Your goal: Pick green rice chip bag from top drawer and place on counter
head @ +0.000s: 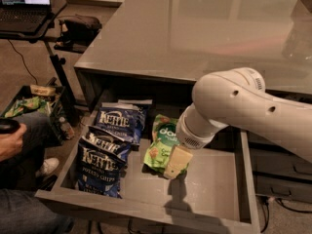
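Note:
The green rice chip bag (161, 141) lies in the middle of the open top drawer (209, 189), right of the blue bags. My gripper (176, 163) hangs from the white arm and reaches down into the drawer at the bag's lower right edge, touching or just above it. The arm hides part of the bag's right side. The counter (195, 33) spreads out behind and above the drawer.
Several dark blue Kettle chip bags (119, 123) (100, 165) lie in the drawer's left half. A laptop on a black stand (29, 13) is at the far left, with a crate (29, 104) on the floor. A person's hand (9, 140) and knee are at the left edge. Dark drawers (278, 179) are at the right.

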